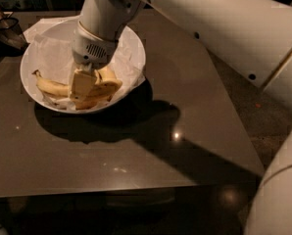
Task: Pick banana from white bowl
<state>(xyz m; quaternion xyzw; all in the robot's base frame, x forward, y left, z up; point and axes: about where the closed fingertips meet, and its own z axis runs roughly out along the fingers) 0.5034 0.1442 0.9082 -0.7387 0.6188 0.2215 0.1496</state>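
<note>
The white bowl [131,43], lined with crumpled white paper, stands at the back left of the dark table. Three bananas lie in its near half. The longest banana [50,86], curved with a dark stem tip, lies at the left. Two shorter bananas [107,86] lie to its right, partly overlapping. My gripper [82,84] reaches down at a slant into the bowl from above and sits among the bananas, right at the long banana's right end, which it hides. The wrist covers the middle of the bowl.
The dark table [151,151] runs out to a front edge and a right corner. A dark object [6,31] stands at the back left beside the bowl. My white arm [224,28] crosses the upper right, and the robot body [278,199] stands at the lower right.
</note>
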